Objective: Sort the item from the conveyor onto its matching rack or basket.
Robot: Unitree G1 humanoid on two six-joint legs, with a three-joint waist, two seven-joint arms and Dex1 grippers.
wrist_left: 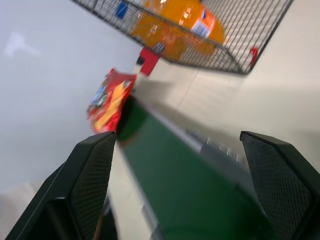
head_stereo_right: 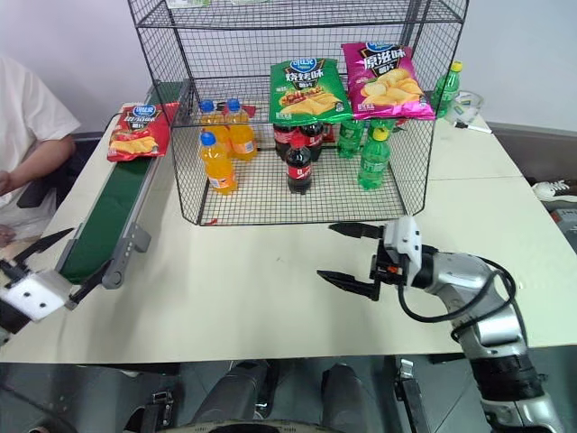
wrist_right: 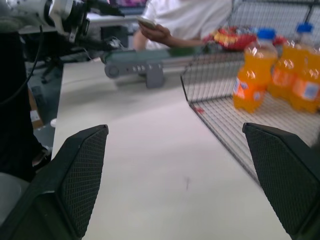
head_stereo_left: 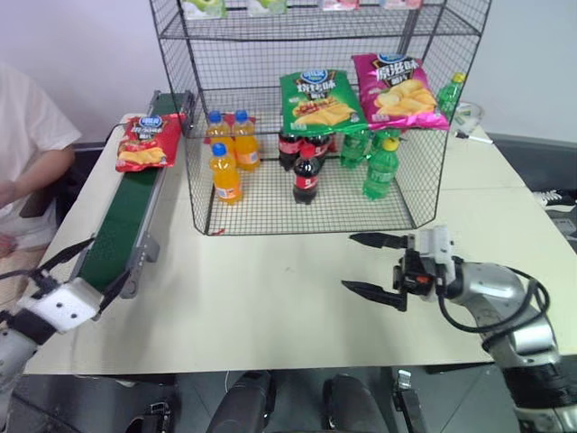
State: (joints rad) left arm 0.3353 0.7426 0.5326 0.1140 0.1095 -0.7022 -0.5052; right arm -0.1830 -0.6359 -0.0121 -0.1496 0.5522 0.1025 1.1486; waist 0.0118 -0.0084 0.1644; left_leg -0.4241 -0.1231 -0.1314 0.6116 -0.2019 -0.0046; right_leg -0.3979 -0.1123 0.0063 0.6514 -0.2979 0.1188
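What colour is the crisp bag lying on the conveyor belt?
Red, with a round blue logo: the crisp bag on the conveyor shows best in the left eye view.

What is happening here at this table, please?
A robot is sorting snacks and is holding nothing at this moment. The red crisp bag lies at the far end of the green conveyor, untouched. The left claw is open at the near end of the belt, and the right claw is open above the table in front of the wire rack. A person sits beside the conveyor.
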